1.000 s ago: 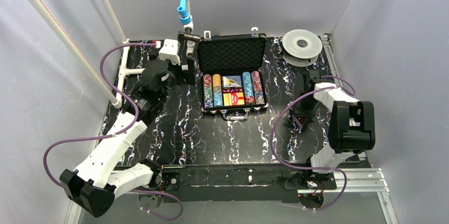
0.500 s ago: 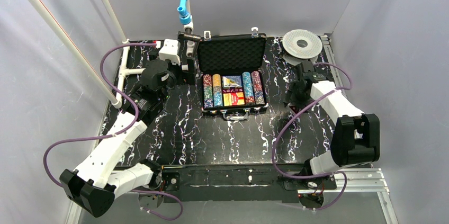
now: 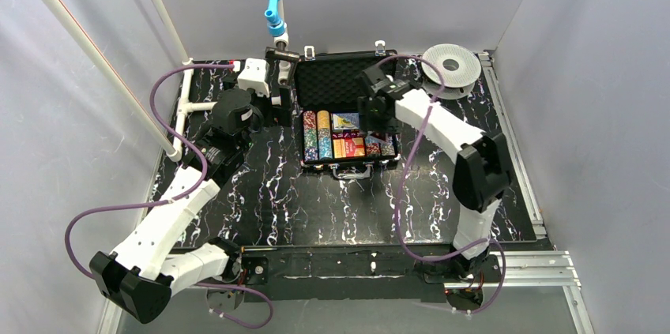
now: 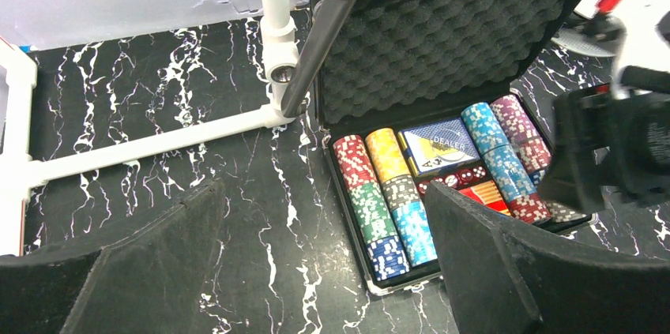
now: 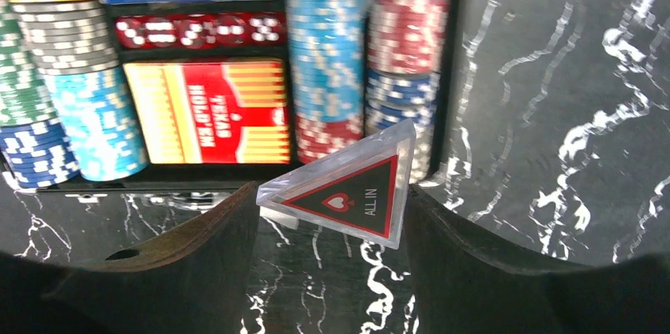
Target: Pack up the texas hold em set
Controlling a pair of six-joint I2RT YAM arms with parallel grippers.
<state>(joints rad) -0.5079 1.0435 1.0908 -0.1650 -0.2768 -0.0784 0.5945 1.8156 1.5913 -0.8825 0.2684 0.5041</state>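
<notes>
- Holding a clear ALL IN triangle (image 5: 348, 192), the right gripper (image 5: 332, 227) has a finger pressed on each side of it, so it cannot drop.
- That triangle hangs over the near right part of the black briefcase (image 3: 344, 81), just above the ends of the chip rows (image 4: 379, 200). I think it is held there because it must go in with the rest of the set.
- At the far middle of the table (image 3: 332, 208) the briefcase lies open. Its lid is tipped up and back, so an arm can reach in from above.
- Inside, the chip rows lie on their sides in long slots, so they cannot roll away.
- Between the rows are a blue card deck (image 4: 438, 144), a line of red dice (image 5: 201, 30) and a red card deck (image 5: 209, 113), each in its own slot.
- I see no free slot for the triangle. My guess is it must lie flat on top, so the lid can shut over it.
- Off to the left of the briefcase, the left gripper (image 4: 324, 271) is wide open and holds nothing. It faces the case, out of the other arm's way. I think it waits there to help with the lid.
- A round spool (image 3: 450, 65) sits at the far right, apart from the briefcase. It is not part of the set.
- Most of the packing looks done. Putting the triangle in and shutting the lid are left.
</notes>
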